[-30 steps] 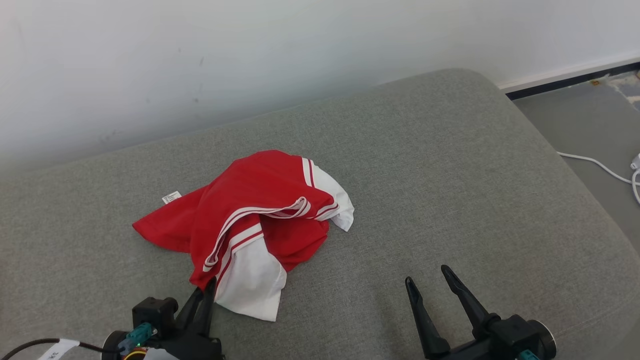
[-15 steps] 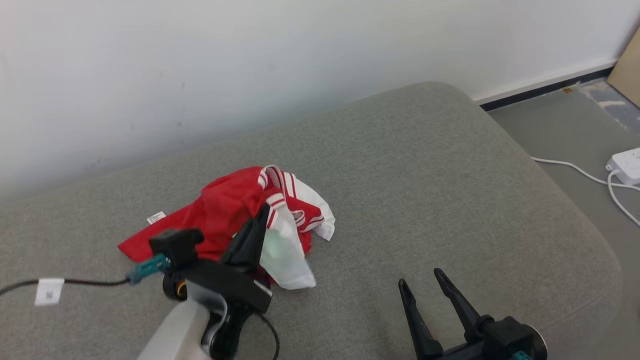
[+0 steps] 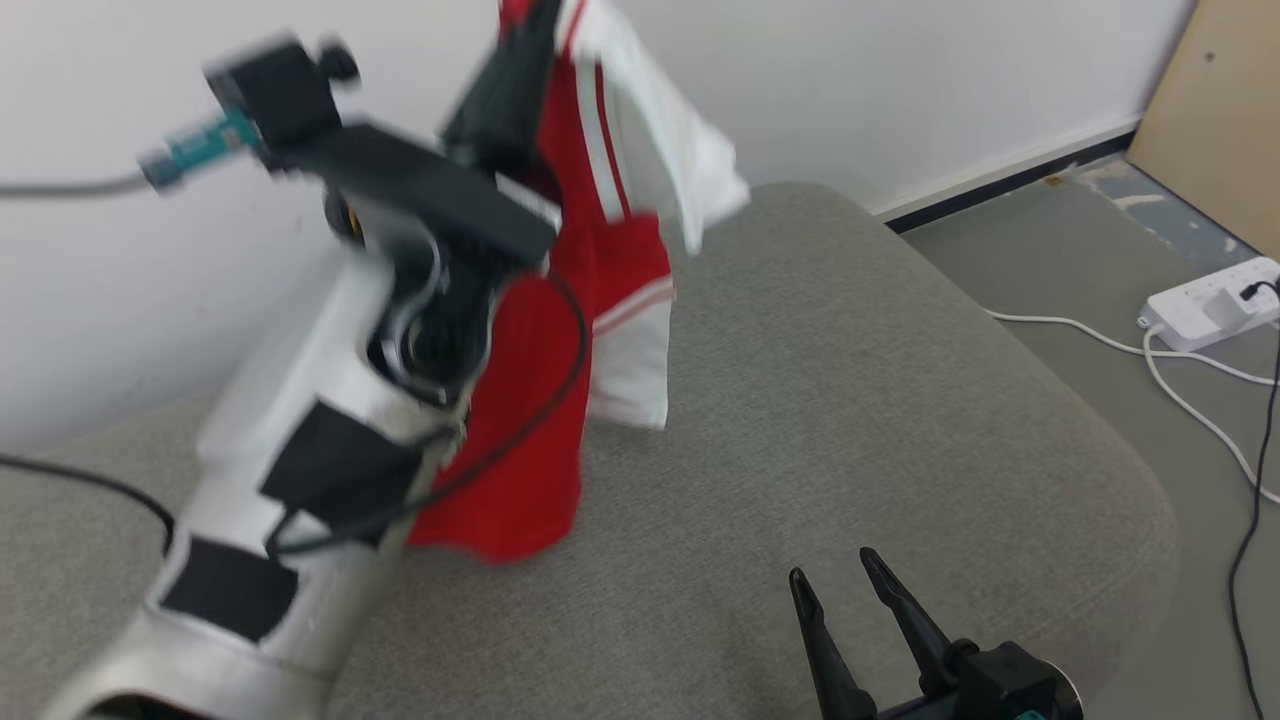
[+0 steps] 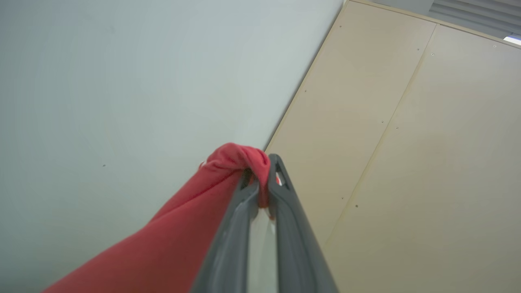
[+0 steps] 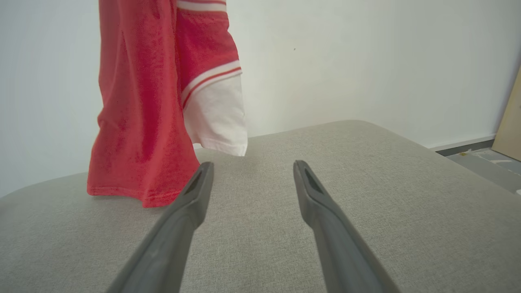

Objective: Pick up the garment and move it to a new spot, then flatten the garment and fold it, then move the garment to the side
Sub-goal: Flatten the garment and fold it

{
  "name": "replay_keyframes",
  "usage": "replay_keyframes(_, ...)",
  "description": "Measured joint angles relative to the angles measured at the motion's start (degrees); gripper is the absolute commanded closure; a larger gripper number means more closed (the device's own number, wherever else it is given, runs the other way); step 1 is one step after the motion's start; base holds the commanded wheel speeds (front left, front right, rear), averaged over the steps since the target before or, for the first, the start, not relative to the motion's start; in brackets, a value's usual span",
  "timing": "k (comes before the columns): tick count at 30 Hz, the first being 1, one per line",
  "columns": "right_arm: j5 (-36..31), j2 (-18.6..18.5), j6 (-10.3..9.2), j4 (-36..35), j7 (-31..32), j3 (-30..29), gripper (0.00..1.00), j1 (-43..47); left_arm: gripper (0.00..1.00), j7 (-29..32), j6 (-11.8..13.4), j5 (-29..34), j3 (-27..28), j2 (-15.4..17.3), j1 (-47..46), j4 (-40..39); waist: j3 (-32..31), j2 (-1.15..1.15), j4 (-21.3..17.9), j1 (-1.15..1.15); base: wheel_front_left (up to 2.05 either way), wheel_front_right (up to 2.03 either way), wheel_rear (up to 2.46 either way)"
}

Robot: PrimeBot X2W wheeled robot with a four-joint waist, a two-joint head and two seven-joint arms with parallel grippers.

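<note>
The garment (image 3: 535, 350), red with white sleeves and white stripes, hangs in the air over the grey cushion (image 3: 850, 400). My left gripper (image 3: 525, 40) is raised high at the top of the head view, shut on a bunch of its red cloth. In the left wrist view the two fingers pinch a red fold (image 4: 244, 160) at their tips, my left gripper (image 4: 261, 173) pointing up at the wall. The garment's (image 5: 142, 122) lower hem hangs just above the cushion in the right wrist view. My right gripper (image 3: 835, 580) (image 5: 250, 171) stands open and empty low over the cushion's near right part.
The cushion (image 5: 366, 171) rounds off at its right end. Beyond it on the floor lie a white power strip (image 3: 1210, 305) and cables (image 3: 1190, 400). A beige board (image 3: 1215, 110) leans at the far right. A white wall (image 3: 150, 250) runs behind the cushion.
My left arm has risen steeply, lifting the garment off the cushion so that it now hangs lengthwise. The head camera has turned to the right. My right gripper has stayed open.
</note>
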Motion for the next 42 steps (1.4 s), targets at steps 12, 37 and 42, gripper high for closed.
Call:
replay_keyframes(12, 0.3, 0.4, 0.00, 0.2, 0.0, -0.3, 0.00, 0.4, 1.00, -5.5, 0.8, -7.2, -1.1, 0.0, -15.0, 10.4, -1.1, 0.00, -1.2, 0.00, 0.00, 0.00, 0.00)
replay_keyframes(37, -0.5, -0.3, 0.00, -1.1, 0.0, -3.9, 0.00, 2.8, 1.00, -7.5, 7.4, -22.0, 8.9, 16.6, 39.9, -4.2, 0.1, 0.00, 8.2, 0.00, 0.00, 0.00, 0.00)
replay_keyframes(42, -0.5, -0.9, 0.00, -1.1, 0.0, -4.0, 0.00, 2.8, 1.00, -9.4, 9.5, -23.4, 12.8, 17.4, 46.7, -5.5, -0.2, 0.00, 9.8, 0.00, 0.00, 0.00, 0.00)
